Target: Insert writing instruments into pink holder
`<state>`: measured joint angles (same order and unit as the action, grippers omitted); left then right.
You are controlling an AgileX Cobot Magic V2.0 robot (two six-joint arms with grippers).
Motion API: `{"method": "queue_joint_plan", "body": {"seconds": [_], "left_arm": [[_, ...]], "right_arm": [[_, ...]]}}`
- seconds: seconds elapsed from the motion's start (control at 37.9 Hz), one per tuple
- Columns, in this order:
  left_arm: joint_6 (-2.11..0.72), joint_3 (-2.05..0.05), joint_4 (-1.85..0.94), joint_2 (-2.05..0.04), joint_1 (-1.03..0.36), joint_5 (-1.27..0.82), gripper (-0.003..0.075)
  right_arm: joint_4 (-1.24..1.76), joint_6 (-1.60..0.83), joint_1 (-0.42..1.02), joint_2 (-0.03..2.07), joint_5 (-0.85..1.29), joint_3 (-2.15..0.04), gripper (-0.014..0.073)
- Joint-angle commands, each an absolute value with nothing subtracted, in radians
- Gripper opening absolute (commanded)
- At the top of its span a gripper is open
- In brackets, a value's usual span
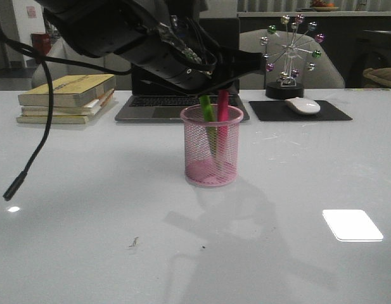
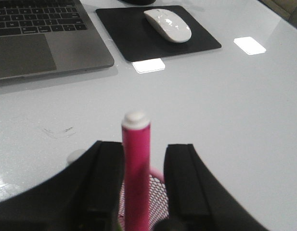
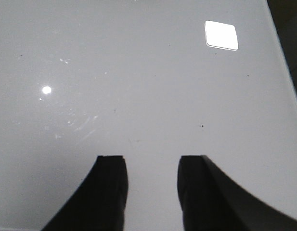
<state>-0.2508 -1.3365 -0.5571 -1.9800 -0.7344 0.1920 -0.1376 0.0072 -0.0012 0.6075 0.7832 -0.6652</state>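
Observation:
The pink holder (image 1: pixel 211 155) stands upright mid-table, its mesh (image 2: pixel 158 192) showing between my left fingers. Two writing instruments stand in it: a lime green marker (image 1: pixel 206 109) leaning left and a hot pink marker (image 1: pixel 222 106) beside it. My left gripper (image 1: pixel 217 81) hangs right over the cup, open, its jaws straddling the pink marker (image 2: pixel 136 163); one finger is close against it and a gap shows at the other. My left gripper (image 2: pixel 143 146) grips nothing. My right gripper (image 3: pixel 151 159) is open over bare white table and holds nothing; the front view does not show it.
Behind the cup lie a laptop (image 1: pixel 157 104), a stack of books (image 1: pixel 65 98) at back left, and a white mouse (image 1: pixel 301 105) on a black pad (image 1: pixel 322 115) at back right. A wheel ornament (image 1: pixel 290 50) stands behind the pad. A black cable (image 1: pixel 30 158) dangles at left.

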Motion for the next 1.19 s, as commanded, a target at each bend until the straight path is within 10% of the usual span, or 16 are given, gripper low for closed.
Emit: {"method": "queue_joint_plan", "body": {"seconds": [0.0, 1.16], "left_arm": [[-0.240, -1.365, -0.554, -1.924, -0.740, 0.284, 0.0383], [-0.246, -1.102, -0.198, -0.962, -0.118, -0.481, 0.0309]], "right_arm": [[-0.159, 0.000, -0.006, 0.606, 0.715, -0.692, 0.0383], [-0.159, 0.000, -0.006, 0.606, 0.711, -0.692, 0.0383]]}}
